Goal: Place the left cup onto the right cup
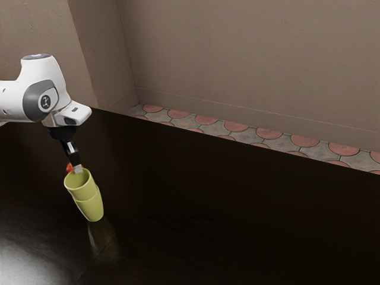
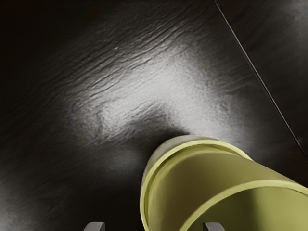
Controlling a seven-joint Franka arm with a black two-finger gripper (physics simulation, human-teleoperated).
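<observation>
Where cups meet: upper yellow-green plastic cup [image 1: 79,183] nested in lower yellow-green plastic cup [image 1: 90,208], upright.
Gripper [image 1: 74,169]: my fingers [image 2: 95,226] apart astride upper rim.
Exit: rise straight, gently.

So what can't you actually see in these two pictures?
Inside of the lower cup: both views, hidden by the upper cup nested in it.
Near side of the upper cup: wrist view, cut by the picture's lower edge.
Most of the arm: exterior view, cut by the left edge.

Matt plastic cups [image 1: 85,193], glossy wood table [image 1: 237,208]
</observation>
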